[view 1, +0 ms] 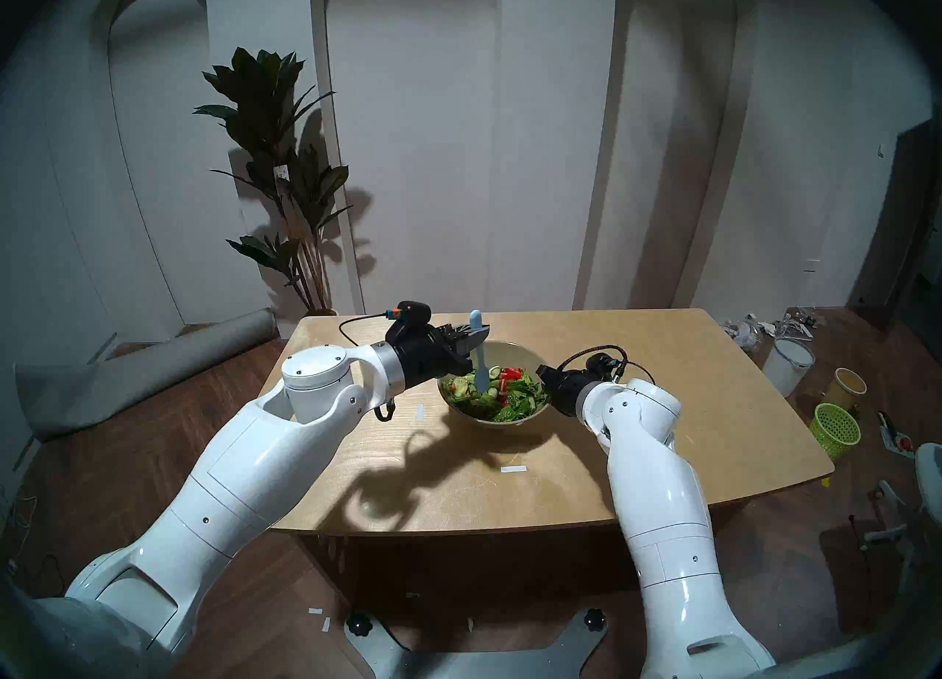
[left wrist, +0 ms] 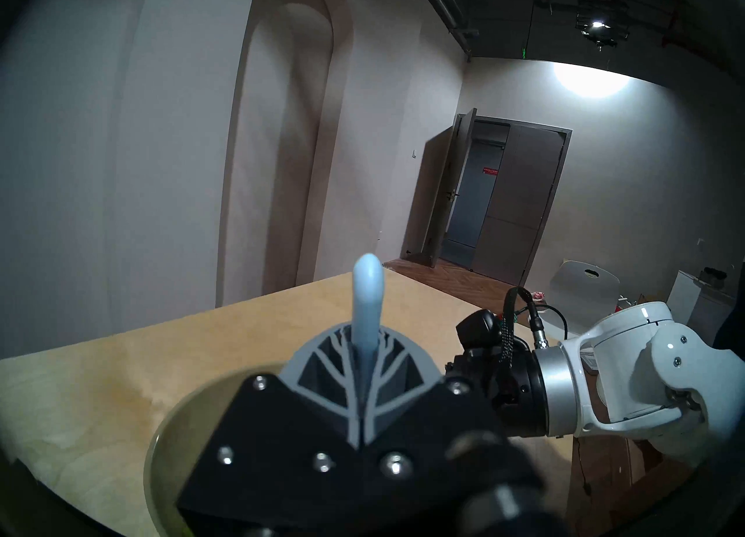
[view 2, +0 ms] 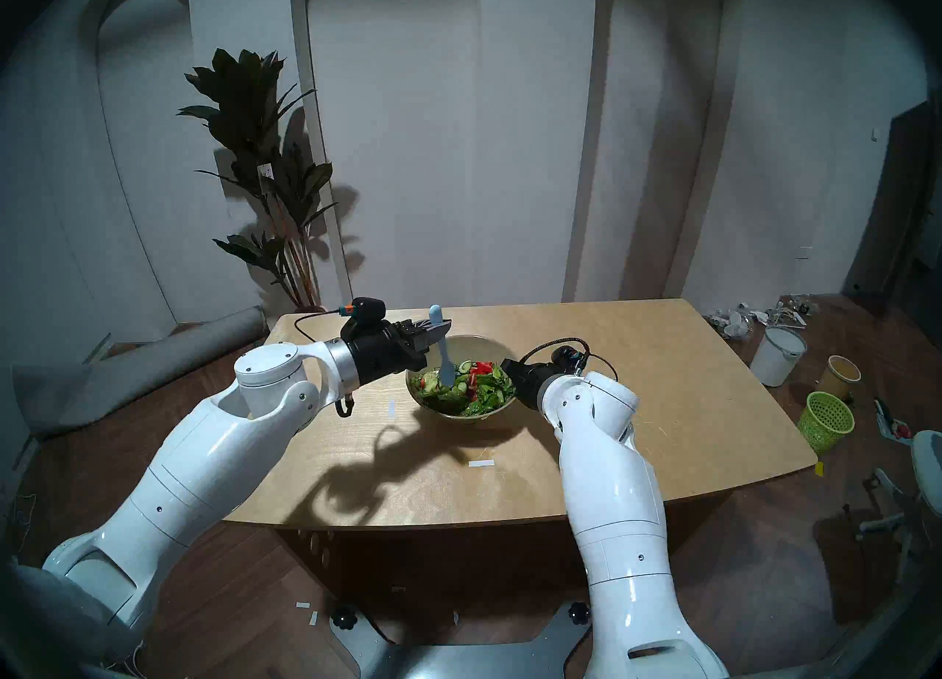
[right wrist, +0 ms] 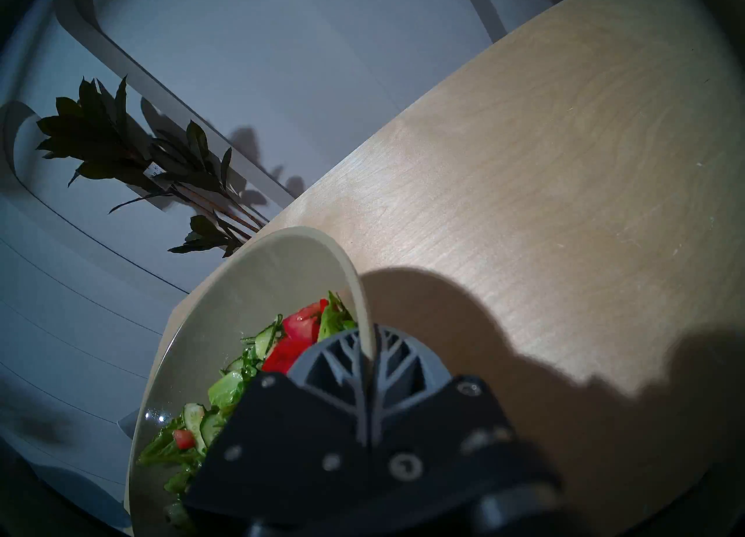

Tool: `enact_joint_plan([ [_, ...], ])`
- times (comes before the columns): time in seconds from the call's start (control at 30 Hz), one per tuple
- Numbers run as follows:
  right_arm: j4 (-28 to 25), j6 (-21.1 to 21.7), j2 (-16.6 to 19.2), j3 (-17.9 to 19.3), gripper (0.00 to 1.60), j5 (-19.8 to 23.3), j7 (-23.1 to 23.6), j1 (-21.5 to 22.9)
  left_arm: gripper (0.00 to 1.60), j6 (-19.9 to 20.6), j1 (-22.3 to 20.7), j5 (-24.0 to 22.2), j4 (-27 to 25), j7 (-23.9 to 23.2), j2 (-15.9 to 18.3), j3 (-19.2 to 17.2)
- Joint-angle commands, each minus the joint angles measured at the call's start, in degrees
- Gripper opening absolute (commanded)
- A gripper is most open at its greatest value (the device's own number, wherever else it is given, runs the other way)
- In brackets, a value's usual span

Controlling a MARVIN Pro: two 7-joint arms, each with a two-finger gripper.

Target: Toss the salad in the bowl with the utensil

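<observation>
Left gripper (view 1: 476,339) clamps utensil (view 1: 479,357) upright; right gripper (right wrist: 369,357) pinches bowl (right wrist: 250,282) rim; lift salad (view 1: 492,390) gently, stay inside rim

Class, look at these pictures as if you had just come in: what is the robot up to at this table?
The robot is tossing a salad. Its left gripper is shut on a pale blue utensil, held nearly upright with its lower end just above the salad and its rounded handle end sticking up. The right gripper is shut on the rim of the bowl on the bowl's right side, apparently steadying it. The bowl stands on the wooden table, with the salad inside it.
</observation>
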Motion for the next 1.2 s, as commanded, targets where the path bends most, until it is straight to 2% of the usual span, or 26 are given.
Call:
enact_joint_plan([
  [0.0, -1.0, -0.1, -0.1, 0.1, 0.0, 0.1, 0.1, 0.3, 0.0, -1.7, 2.2, -0.7, -1.1, -0.7, 0.6, -0.7],
  [0.6, -1.0, -0.1, 0.0, 0.1, 0.0, 0.1, 0.1, 0.3, 0.0, -5.3, 1.1, 0.5, 4.2, -4.3, -0.8, 1.9],
  [0.87, -0.9, -0.1, 0.0, 0.1, 0.0, 0.1, 0.1, 0.3, 0.0, -8.8, -1.0, 3.6, 7.9, -5.8, -2.4, 3.6],
  [1.17, -0.9, -0.1, 0.0, 0.1, 0.0, 0.1, 0.1, 0.3, 0.0, -13.5, -3.0, 6.7, 12.0, -5.4, -5.1, 4.6],
])
